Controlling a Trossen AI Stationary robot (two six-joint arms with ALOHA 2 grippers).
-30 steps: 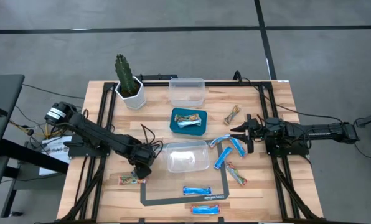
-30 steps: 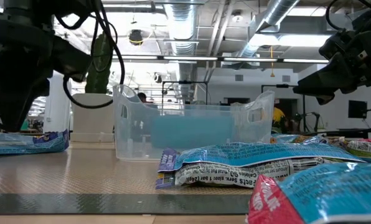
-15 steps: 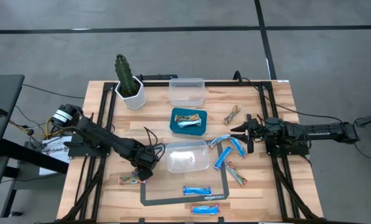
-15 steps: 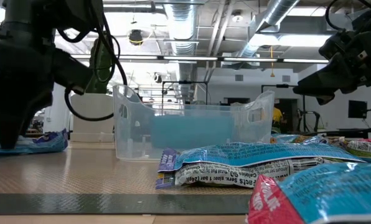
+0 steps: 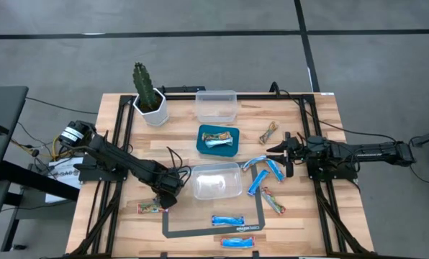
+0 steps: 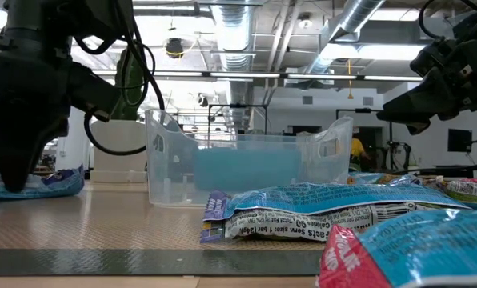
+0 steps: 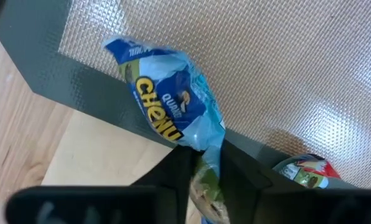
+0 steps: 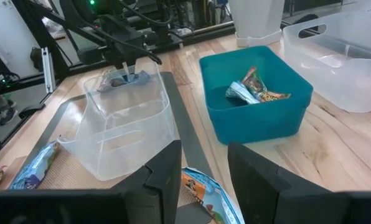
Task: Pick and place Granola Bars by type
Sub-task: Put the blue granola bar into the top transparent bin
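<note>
Down near the front left corner of the surface (image 5: 114, 108), the left pincer (image 5: 162, 203) stands clamped on one end of a blue granola bar (image 7: 173, 109), which lies across the dark tape border at the left edge of the mesh mat (image 7: 285, 68); in the left wrist view the wrapper's tail is squeezed between the two dark fingers (image 7: 173, 171) while the rest of the bar reaches away from them onto the mat. Just beside that pincer, toward the left edge, a tan bar (image 5: 149, 208) lies flat on the wood. The right pincer (image 5: 281, 154) hovers above the right half of the surface with its fingers apart and nothing between them, a cluster of blue bars (image 5: 263, 175) lying on the surface just in front of and below it, and one tan bar (image 5: 273, 201) nearer the front edge. Two more blue bars (image 5: 229, 220) rest near the front edge, one inside the tape border and one outside it. A clear tub (image 5: 216, 180) sits at the centre, a teal bin (image 5: 219, 140) holding wrapped bars lies behind it, and a second clear tub (image 5: 216, 105) stands at the back edge beside a potted cactus (image 5: 148, 93). Another tan bar (image 5: 270, 132) lies right of the teal bin.
</note>
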